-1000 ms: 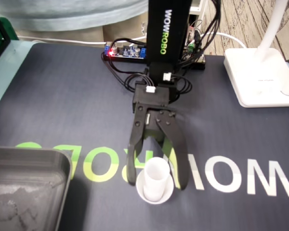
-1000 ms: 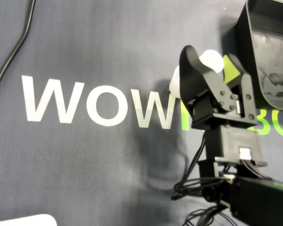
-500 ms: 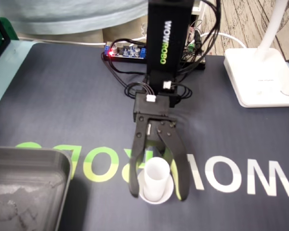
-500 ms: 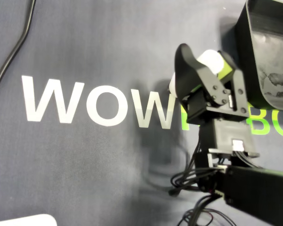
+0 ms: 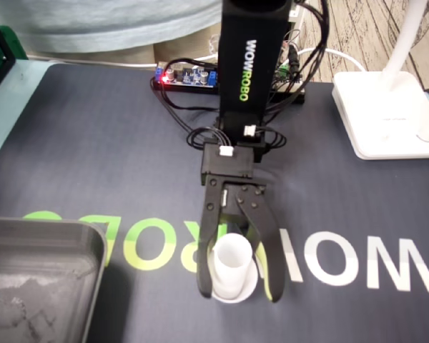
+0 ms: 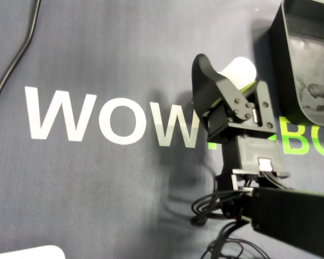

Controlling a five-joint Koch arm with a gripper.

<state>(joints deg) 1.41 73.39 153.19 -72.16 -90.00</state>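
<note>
- The white cup [image 5: 232,263] stands upright on the tabletop [image 5: 93,157], long axis vertical, with a grey tray [image 5: 43,227] at its 9 o'clock in the fixed view.
- The jaws straddle the cup, parted wider than its body and gripping nothing, tips at its 3 and 9 o'clock.
- The arm [image 5: 247,64] reaches in from 12 o'clock, so closing should catch the cup.

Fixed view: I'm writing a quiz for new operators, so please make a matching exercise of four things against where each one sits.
Things:
1. white cup
2. grey tray
3. lamp base
4. circuit board

Places:
A. upper right of the picture
B. top, near the middle, with a red light on
C. between the jaws of the open end effector
D. lower left corner

Pairs: 1-C, 2-D, 3-A, 4-B
</note>
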